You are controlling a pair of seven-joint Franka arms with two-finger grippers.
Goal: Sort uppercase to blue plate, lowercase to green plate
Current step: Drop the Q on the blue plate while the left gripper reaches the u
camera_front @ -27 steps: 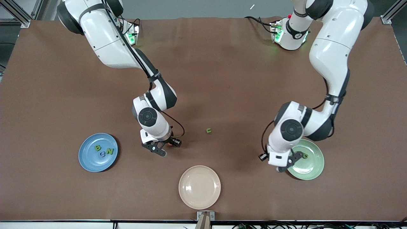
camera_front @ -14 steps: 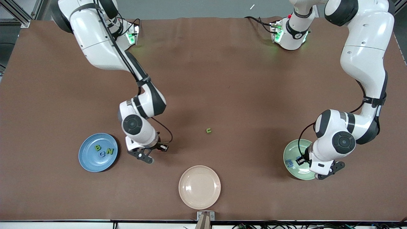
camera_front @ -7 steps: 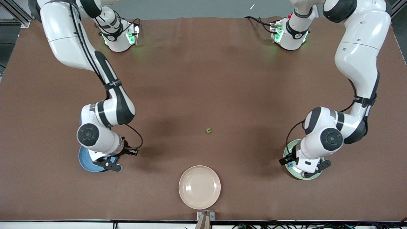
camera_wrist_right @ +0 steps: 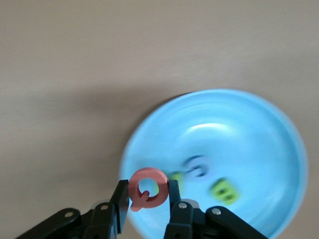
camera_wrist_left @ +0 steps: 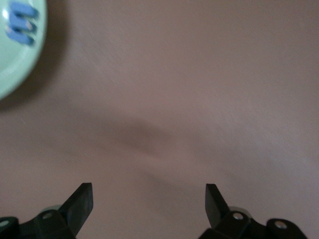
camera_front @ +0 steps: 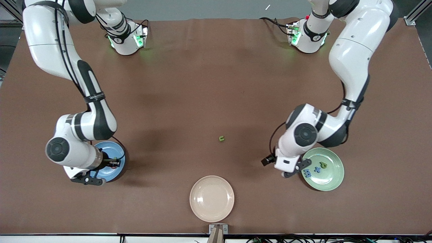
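Three plates sit on the brown table in the front view: the blue plate toward the right arm's end, the green plate toward the left arm's end, and a beige plate between them, nearest the camera. The right gripper hangs over the blue plate's near edge, and the arm hides most of that plate. The left gripper is over the table just beside the green plate's rim. On the green plate lie the m, the x and the p. The u lies alone on the table, well apart from every plate.

Left wrist view: the left gripper has its fingers spread wide with nothing between them, over bare table. A slice of the green plate with the m shows at one corner.

Right wrist view: the right gripper is clamped on the pink-red Q, held upright over the rim of the blue plate. Blurred letters lie in that plate: the C, a green letter and another green one partly hidden by a finger.
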